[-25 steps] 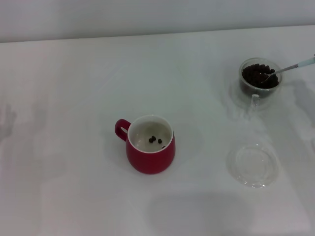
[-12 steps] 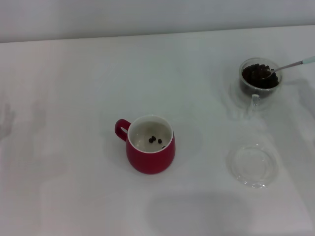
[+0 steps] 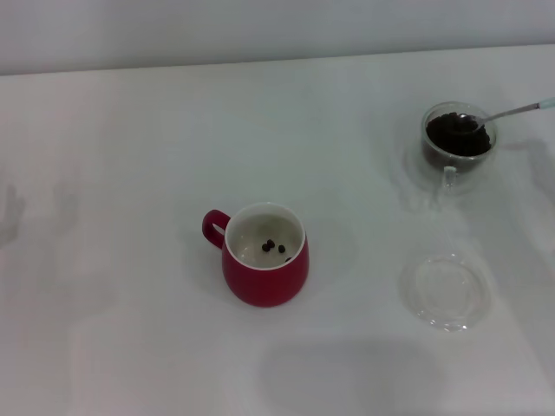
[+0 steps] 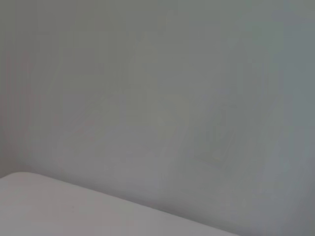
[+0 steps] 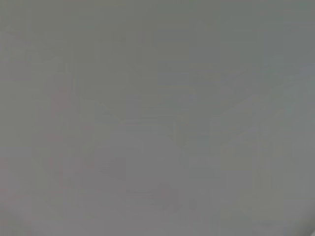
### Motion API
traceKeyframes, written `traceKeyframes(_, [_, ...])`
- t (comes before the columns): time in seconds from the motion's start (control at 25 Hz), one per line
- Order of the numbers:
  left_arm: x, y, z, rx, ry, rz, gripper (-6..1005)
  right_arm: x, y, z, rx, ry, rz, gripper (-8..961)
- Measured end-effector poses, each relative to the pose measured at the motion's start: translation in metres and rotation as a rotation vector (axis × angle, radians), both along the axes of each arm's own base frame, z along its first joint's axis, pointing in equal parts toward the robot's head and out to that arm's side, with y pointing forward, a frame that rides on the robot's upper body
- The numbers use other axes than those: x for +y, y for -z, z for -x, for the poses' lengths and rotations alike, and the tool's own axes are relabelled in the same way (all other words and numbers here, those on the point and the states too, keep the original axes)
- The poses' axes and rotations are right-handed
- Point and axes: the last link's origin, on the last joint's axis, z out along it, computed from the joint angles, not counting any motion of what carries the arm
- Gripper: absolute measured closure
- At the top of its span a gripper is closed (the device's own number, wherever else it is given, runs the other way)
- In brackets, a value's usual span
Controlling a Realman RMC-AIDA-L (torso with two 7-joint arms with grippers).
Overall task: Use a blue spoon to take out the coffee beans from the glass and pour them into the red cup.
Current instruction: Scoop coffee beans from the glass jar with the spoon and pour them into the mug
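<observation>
In the head view the glass [image 3: 458,139] stands at the far right, full of dark coffee beans [image 3: 455,136]. The blue spoon [image 3: 512,113] reaches in from the right edge, its silver bowl over the beans near the rim and its pale blue handle end just showing at the frame edge. The red cup [image 3: 264,255] sits near the middle with its handle to the left and a few beans on its white inside. Neither gripper shows in any view; the hand holding the spoon is beyond the right edge. The right wrist view shows only blank grey surface; the left shows a pale wall and the edge of the white table.
A flat clear glass saucer [image 3: 445,291] lies on the white table [image 3: 130,173] in front of the glass, to the right of the red cup. A pale wall runs along the table's far edge.
The spoon has shifted and lifted only slightly; its bowl is still over the beans in the glass, and less of the blue handle shows.
</observation>
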Motion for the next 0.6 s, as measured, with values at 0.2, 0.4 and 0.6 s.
traceKeyframes(0.2, [0.0003, 0.0000, -0.0002, -0.001, 0.001, 0.000, 122, -0.0004, 0.0001, 0.0011, 0.008, -0.007, -0.002, 808])
traceKeyframes(0.4, [0.0014, -0.0002, -0.0010, -0.001, 0.004, 0.000, 122, -0.0002, 0.0002, 0.0009, 0.044, -0.006, 0.005, 808])
traceKeyframes(0.6, [0.0018, -0.0009, -0.0009, 0.000, 0.004, -0.001, 123, -0.0005, 0.0010, 0.0000, 0.071, 0.003, 0.007, 807])
